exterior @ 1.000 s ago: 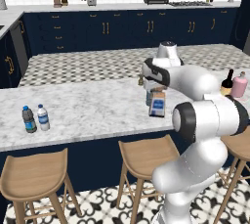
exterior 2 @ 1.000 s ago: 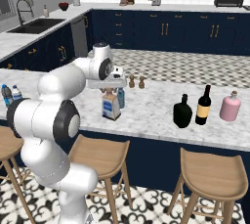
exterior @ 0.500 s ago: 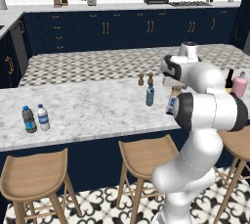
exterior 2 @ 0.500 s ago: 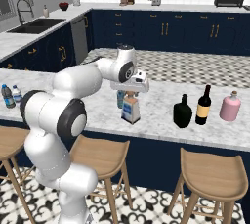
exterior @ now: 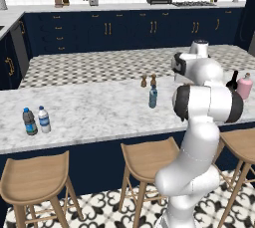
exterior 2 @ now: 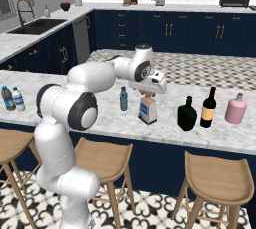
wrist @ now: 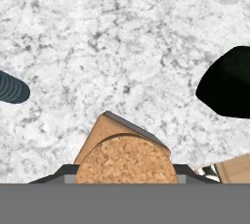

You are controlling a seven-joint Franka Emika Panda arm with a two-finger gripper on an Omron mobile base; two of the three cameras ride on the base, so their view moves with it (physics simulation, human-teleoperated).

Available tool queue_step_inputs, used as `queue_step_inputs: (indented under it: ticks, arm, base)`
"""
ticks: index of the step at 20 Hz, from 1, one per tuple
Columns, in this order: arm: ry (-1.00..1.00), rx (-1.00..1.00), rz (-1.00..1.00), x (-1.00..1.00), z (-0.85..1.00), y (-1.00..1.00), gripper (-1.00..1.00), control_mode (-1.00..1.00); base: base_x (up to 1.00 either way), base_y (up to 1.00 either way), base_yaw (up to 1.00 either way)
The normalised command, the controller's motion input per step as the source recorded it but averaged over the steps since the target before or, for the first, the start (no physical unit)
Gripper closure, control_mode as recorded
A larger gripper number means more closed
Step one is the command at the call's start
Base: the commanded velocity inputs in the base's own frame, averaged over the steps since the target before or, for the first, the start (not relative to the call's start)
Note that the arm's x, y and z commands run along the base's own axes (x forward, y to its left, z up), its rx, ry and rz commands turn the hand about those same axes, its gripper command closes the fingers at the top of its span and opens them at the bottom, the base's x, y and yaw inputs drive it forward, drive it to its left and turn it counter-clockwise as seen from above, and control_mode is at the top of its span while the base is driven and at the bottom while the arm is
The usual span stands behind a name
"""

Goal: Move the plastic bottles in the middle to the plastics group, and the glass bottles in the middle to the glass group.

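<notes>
My gripper [exterior 2: 148,92] is shut on the cork-stoppered neck of the square clear bottle [exterior 2: 148,111], which hangs upright at the counter surface; I cannot tell if it touches. From the hand view its cork [wrist: 126,159] lies just below me. The black flask [exterior 2: 187,114] stands close on the right, then the wine bottle [exterior 2: 208,107] and the pink bottle [exterior 2: 235,109]. The slim blue-grey water bottle [exterior 2: 123,99] stands just left of the held bottle. At the counter's far left stand the dark-grey bottle [exterior: 30,121] and the white-capped bottle [exterior: 44,119].
Two small shakers [exterior: 148,80] stand behind the water bottle [exterior: 153,96]. The marble counter [exterior 2: 100,118] has a front edge with wooden stools [exterior 2: 105,155] below it. My own arm hides the held bottle in the left base view. The pink bottle [exterior: 244,86] is near the right edge.
The arm has carried the square clear bottle to the right, away from the water bottle and up beside the black flask. The other bottles have not moved.
</notes>
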Motion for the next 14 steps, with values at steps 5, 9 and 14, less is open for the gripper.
queue_step_inputs:
  ticks: [5,9,14]
  arm:
    - [-0.03,0.0,-0.09,0.09,0.0,-0.21,1.0,-1.0]
    - [-0.03,0.0,-0.13,-0.04,0.0,-0.39,1.0,-1.0]
    - [-0.05,0.0,-0.13,0.09,0.0,-0.12,1.0,-1.0]
  base:
    - [0.0,0.0,0.0]
    - [0.0,0.0,0.0]
    - [0.0,0.0,0.0]
